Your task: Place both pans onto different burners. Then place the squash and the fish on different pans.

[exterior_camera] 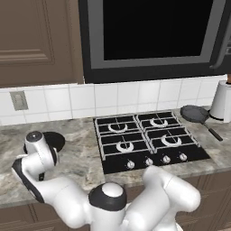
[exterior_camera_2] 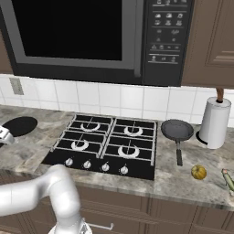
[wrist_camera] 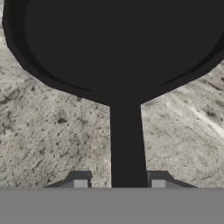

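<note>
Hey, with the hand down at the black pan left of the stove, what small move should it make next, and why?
Probably finish closing the hand on the left pan's handle. The handle runs between the two fingertips, which stand a little apart from it on either side. That pan sits on the counter, and the burners are bare.

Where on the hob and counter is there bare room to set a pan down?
All four burners are bare. Counter is bare between the left pan and the hob. The right end is crowded: second pan, paper towel roll, small round yellow-orange item.

Fish (exterior_camera_2: 228, 179) cut off by right edge.
</note>
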